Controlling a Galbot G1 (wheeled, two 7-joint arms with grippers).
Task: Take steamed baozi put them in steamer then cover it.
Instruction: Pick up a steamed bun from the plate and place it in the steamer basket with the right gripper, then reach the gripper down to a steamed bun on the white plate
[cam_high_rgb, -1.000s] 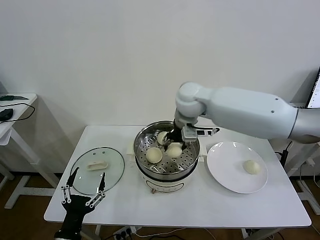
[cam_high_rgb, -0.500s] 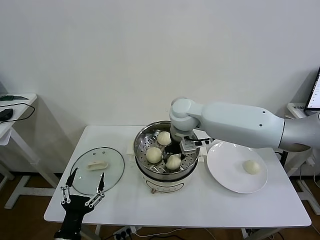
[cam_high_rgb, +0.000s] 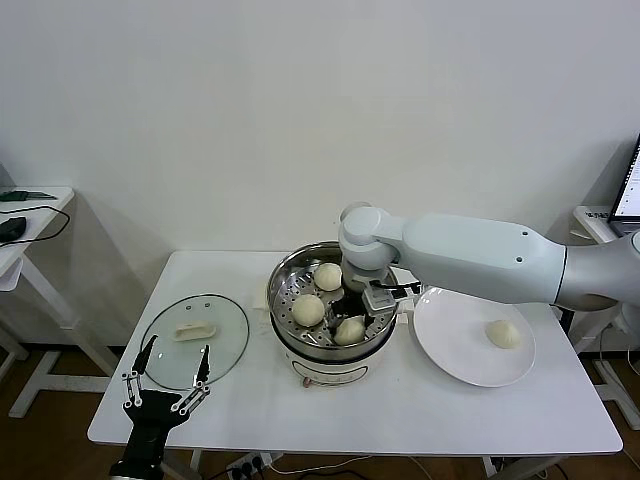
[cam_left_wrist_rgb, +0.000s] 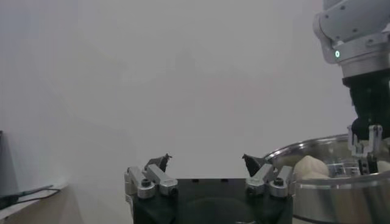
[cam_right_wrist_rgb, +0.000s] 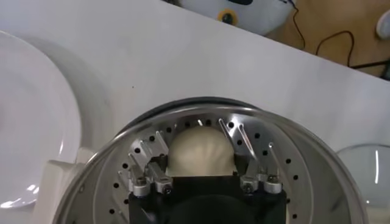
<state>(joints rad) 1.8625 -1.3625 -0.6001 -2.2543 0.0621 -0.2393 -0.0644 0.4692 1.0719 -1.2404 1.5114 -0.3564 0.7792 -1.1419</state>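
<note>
Three baozi lie in the steamer (cam_high_rgb: 300, 345): one at the back (cam_high_rgb: 328, 276), one on the left (cam_high_rgb: 307, 309), and one at the front (cam_high_rgb: 350, 329). My right gripper (cam_high_rgb: 358, 308) reaches down into the pot over that front bun. In the right wrist view the bun (cam_right_wrist_rgb: 201, 152) rests on the perforated floor between my open right gripper (cam_right_wrist_rgb: 198, 157), a finger on each side of it. A fourth baozi (cam_high_rgb: 503, 334) lies on the white plate (cam_high_rgb: 450, 340). The glass cover (cam_high_rgb: 215, 355) lies flat left of the steamer. My left gripper (cam_high_rgb: 178, 352) waits open at the table's front left edge.
The plate sits right of the steamer, near the table's right side. A side table with cables (cam_high_rgb: 20, 215) stands at the far left. In the left wrist view the steamer wall (cam_left_wrist_rgb: 329, 195) and my right arm (cam_left_wrist_rgb: 356, 36) show beyond the open left gripper (cam_left_wrist_rgb: 207, 161).
My right gripper carried the bun from the basket's middle down to its front, and its jaws have widened around it. The left arm has not moved.
</note>
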